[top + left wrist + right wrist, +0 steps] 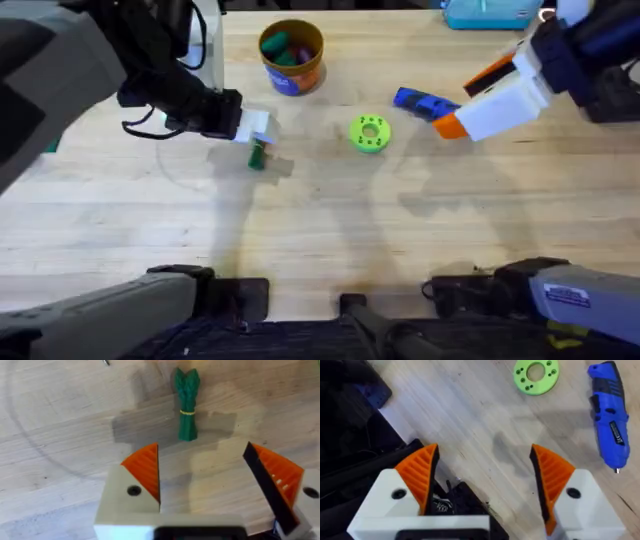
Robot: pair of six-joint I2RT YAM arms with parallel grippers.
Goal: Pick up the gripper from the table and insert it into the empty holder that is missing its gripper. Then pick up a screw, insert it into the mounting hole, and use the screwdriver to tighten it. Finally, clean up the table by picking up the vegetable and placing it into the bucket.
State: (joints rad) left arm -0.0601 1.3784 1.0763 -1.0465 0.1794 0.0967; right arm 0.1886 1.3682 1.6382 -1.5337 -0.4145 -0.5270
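The left gripper (202,480) is held wide open just short of the vegetable (187,404), which lies flat on the table (320,240), well apart from the bucket (291,58). A glancing close may roll it aside. Beyond, the right gripper (485,480) is spread wide, empty, near the screwdriver (608,412).

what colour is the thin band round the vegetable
Yellow: a thin yellow band around the dark green vegetable, clearest in the left wrist view.

Bare table (330,220) surrounds the vegetable (257,154); the left gripper (254,128) hangs just short of it. The green disc (369,133) lies well apart.
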